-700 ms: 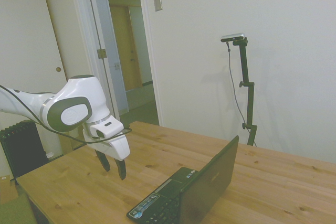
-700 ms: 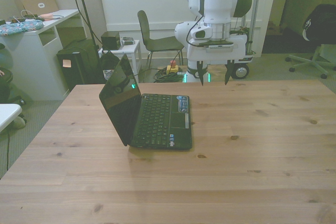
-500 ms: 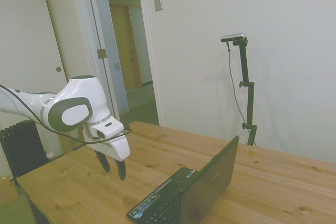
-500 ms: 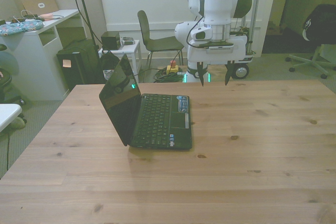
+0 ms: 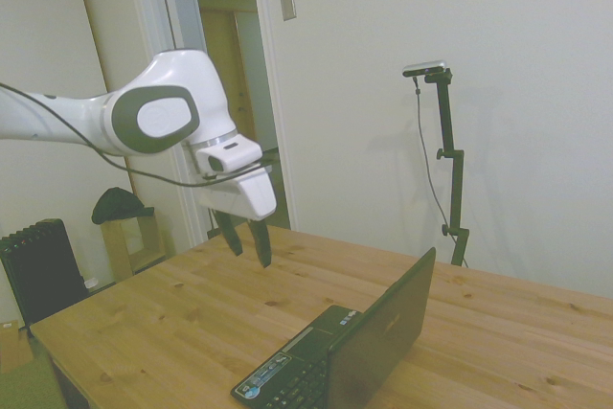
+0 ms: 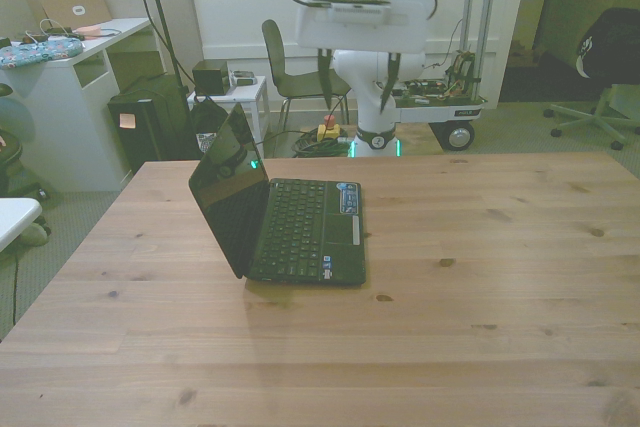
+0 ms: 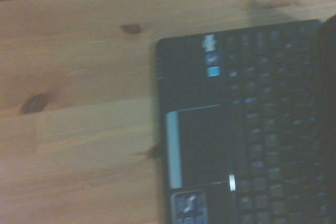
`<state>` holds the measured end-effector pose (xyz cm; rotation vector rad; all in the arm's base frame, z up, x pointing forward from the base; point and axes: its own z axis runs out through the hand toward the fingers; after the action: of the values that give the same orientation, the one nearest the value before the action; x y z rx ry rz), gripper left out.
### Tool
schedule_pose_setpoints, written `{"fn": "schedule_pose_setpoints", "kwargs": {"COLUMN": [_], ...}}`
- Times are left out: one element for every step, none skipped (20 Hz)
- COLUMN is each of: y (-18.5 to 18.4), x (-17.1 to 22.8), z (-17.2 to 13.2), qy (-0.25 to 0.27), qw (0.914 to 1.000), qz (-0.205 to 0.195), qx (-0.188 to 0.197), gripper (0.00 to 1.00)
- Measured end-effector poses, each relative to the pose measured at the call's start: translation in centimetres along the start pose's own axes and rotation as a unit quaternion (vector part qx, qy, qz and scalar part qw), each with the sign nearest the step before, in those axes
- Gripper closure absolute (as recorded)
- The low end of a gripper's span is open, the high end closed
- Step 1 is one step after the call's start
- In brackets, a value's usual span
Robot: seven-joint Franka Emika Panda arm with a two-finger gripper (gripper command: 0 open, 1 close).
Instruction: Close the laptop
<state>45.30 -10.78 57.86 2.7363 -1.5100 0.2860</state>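
Note:
The black laptop (image 6: 300, 230) stands open on the wooden table (image 6: 480, 277), its screen tilted up at the front view's left and its keyboard facing the front view's right. In the side view the laptop (image 5: 356, 350) sits at the near edge, lid raised. My gripper (image 6: 358, 71) hangs open and empty, high above the table's far edge, behind the laptop. In the side view the gripper (image 5: 245, 240) is up and to the left of the lid. The wrist view shows the laptop (image 7: 210, 145) keyboard, touchpad and a small blue sticker (image 7: 212, 71), blurred.
Behind the table stand a dark chair (image 6: 296, 77), a white desk (image 6: 70, 87) with clutter at the front view's left, and an office chair (image 6: 600, 57) at the front view's right. A doorway (image 5: 230, 93) and a black radiator (image 5: 38, 270) show in the side view.
The arm has risen well above the table and swung toward the front view's left, nearer the laptop. The gripper stays open. The laptop has not moved.

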Motion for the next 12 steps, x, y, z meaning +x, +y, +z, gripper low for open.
{"fn": "schedule_pose_setpoints", "kwargs": {"y": [0.8, 1.7, 2.7, 4.0, 5.3, 6.7, 8.2, 9.5, 10.9, 12.4, 14.0, 15.8], "x": [1.6, 3.3, 5.0, 6.8, 8.4, 10.1, 11.8, 13.1, 14.4, 15.6, 17.0, 18.3], "z": [-0.7, -1.3, -1.9, -2.4, -2.8, -2.9, -2.9, -2.7, -2.4, -2.0, -1.5, -0.9], "qy": [0.002, 0.004, 0.005, 0.006, 0.007, 0.008, 0.009, 0.009, 0.009, 0.007, 0.004, 0.001], "qw": [0.9999, 0.9997, 0.9995, 0.9992, 0.9989, 0.9986, 0.9983, 0.9979, 0.9975, 0.9970, 0.9963, 0.9956], "qz": [0.013, 0.023, 0.031, 0.039, 0.046, 0.052, 0.058, 0.064, 0.069, 0.075, 0.083, 0.090], "qx": [0.000, -0.001, -0.001, -0.002, -0.003, -0.004, -0.007, -0.010, -0.014, -0.018, -0.021, -0.024], "gripper": [0.00, 0.00, 0.00, 0.00, 0.00, 0.00, 0.00, 0.00, 0.00, 0.00, 0.00, 0.00]}}
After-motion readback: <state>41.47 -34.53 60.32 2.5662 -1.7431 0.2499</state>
